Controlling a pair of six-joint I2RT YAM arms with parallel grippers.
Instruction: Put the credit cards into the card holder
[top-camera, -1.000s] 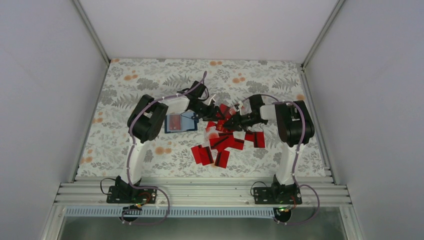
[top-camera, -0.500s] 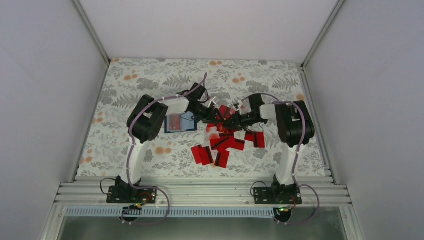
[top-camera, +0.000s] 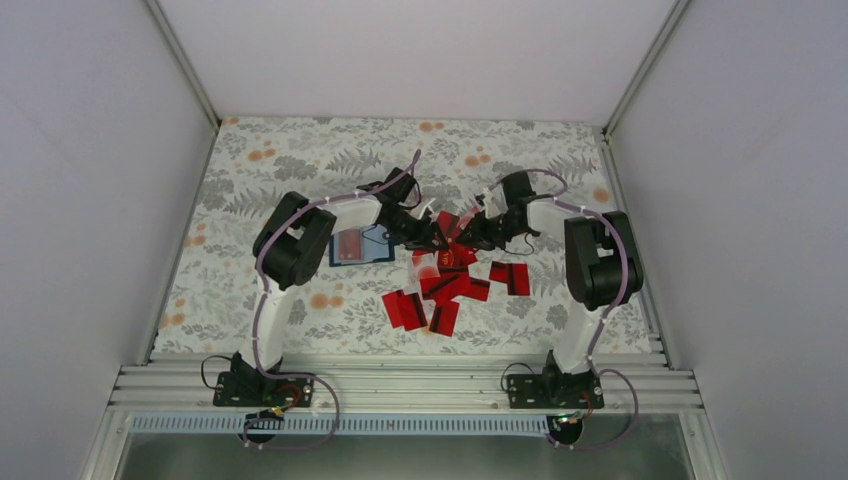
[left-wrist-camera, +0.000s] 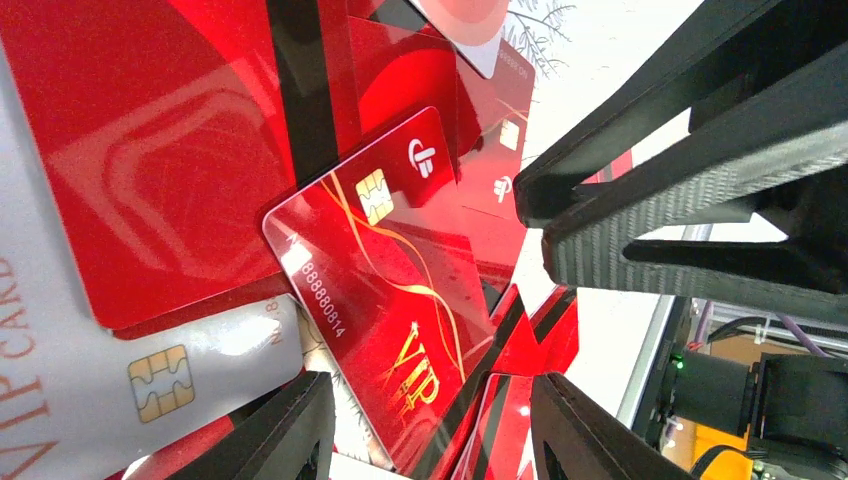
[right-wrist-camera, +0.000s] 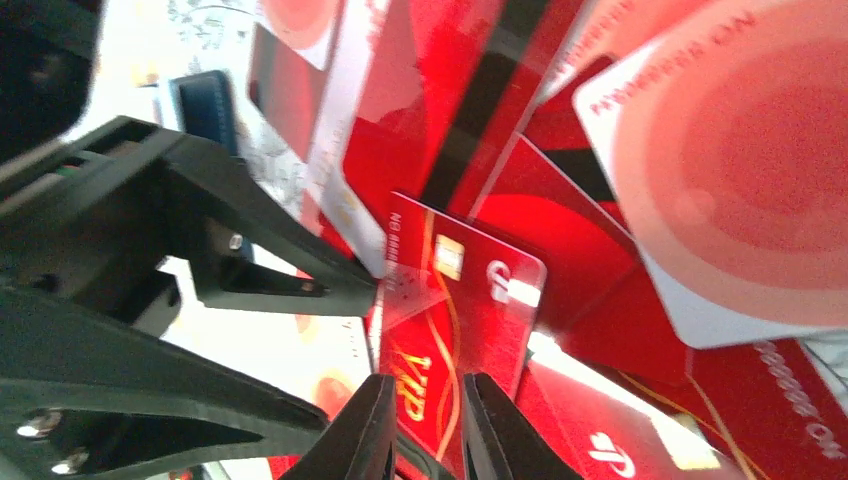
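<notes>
Both grippers crowd one glossy red gold-lettered card at the centre of the floral worktop: left gripper spread astride it, right gripper nearly closed, though I cannot tell if it pinches, so I fear clashing tips flicking it away from the flat navy card holder just left.

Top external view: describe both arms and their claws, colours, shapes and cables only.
Left arm and right arm match: white links, bulky black joint housings, black bases, a lilac cable looping along each. Left claw and right claw are black, with two tapered, finely ribbed fingers.
</notes>
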